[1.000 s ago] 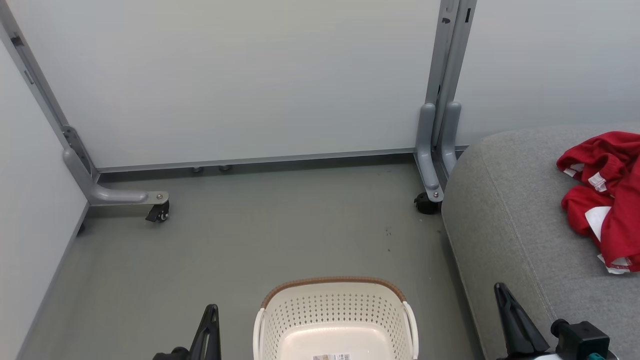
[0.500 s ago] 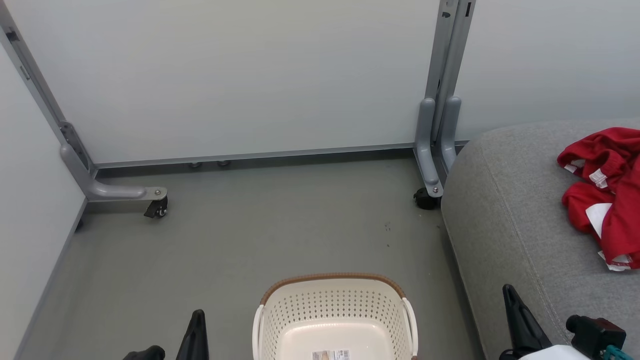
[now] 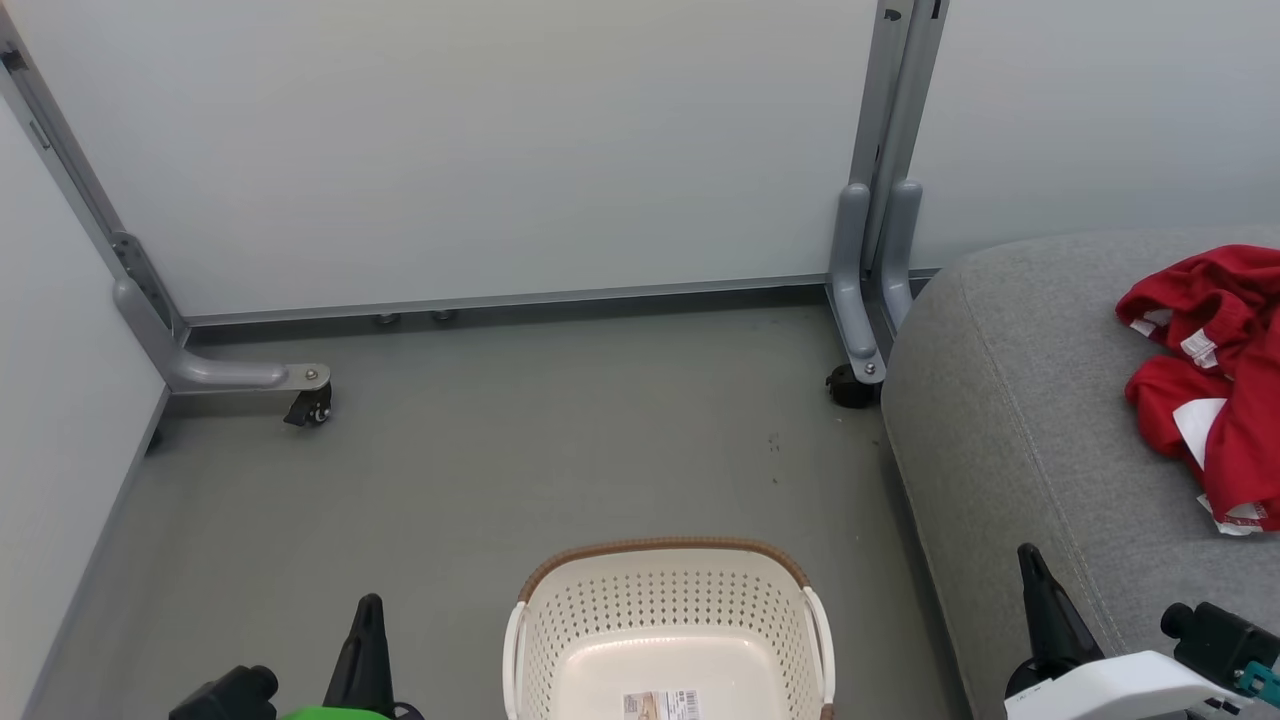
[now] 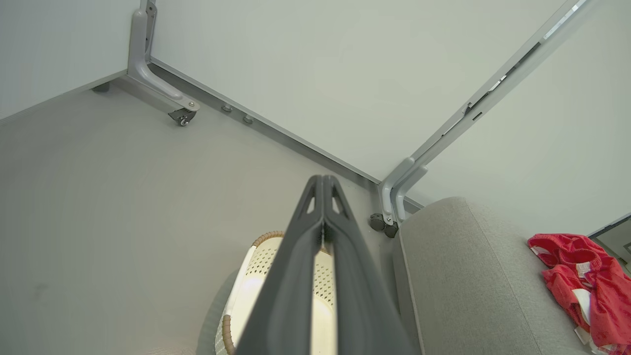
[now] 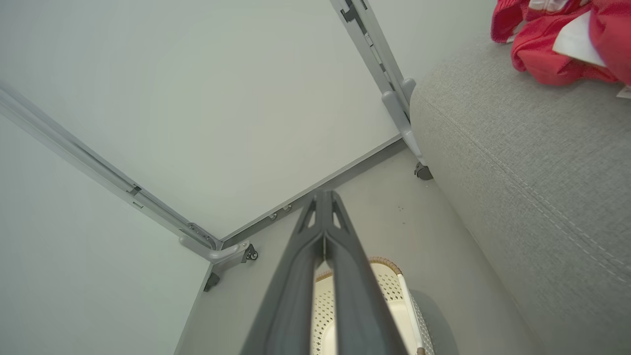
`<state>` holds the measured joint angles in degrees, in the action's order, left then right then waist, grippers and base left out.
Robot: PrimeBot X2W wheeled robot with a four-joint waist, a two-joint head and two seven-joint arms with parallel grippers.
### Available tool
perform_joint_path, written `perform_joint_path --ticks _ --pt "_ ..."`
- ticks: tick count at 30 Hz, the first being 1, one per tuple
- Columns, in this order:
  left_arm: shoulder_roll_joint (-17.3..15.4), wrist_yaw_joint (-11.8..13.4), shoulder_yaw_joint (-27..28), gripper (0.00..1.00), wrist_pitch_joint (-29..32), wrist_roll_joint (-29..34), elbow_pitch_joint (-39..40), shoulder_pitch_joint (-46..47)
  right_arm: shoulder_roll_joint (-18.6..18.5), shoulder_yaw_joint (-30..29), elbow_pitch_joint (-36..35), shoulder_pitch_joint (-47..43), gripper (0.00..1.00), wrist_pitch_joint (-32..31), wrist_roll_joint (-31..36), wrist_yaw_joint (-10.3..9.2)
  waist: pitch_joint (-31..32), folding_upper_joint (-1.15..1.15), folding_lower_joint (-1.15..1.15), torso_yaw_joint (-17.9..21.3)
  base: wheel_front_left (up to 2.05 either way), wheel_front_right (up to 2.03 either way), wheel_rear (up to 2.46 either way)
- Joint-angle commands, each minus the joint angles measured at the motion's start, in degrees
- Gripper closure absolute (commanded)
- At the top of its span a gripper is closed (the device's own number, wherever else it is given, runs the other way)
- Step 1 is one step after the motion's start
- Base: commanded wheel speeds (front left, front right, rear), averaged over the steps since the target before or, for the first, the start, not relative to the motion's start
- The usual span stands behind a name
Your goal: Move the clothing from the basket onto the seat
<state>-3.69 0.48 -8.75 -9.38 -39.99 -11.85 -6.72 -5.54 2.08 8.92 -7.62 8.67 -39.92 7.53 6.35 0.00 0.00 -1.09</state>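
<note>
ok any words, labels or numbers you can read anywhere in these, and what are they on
Nothing here is legible.
Print on the sticker on the floor of the basket: a barcode-like strip, too small to read.
Print on the white tags of the clothing on the seat: too small to read.

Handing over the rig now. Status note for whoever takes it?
Left hand: shut, empty, left of the basket.
Right hand: shut, empty, by the seat's near edge.
Clothing: red heap lying on the seat, toward its right.
Basket: on the floor between the hands; the part in view holds just a label.
Done: clothing is on the seat.
Left: probably nothing; check the basket's near end, cut off in the head view.
</note>
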Motion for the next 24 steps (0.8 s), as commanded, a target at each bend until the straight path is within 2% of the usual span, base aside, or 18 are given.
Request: perform_joint_path --ticks 1,24 --pt "-0.5 -0.5 0.7 1.0 0.3 -2.3 0.5 2.2 0.0 -0.5 -0.4 1.9 1.0 -0.4 -2.2 -0.02 -0.1 0.0 0.0 0.0 0.0 0.0 0.0" --pt "-0.9 -3.0 4.4 1.0 4.4 -19.4 -0.1 5.8 0.4 -2.6 1.3 5.8 1.0 -4.7 -18.8 -0.03 -1.6 0.0 0.0 0.3 0.0 0.0 0.0"
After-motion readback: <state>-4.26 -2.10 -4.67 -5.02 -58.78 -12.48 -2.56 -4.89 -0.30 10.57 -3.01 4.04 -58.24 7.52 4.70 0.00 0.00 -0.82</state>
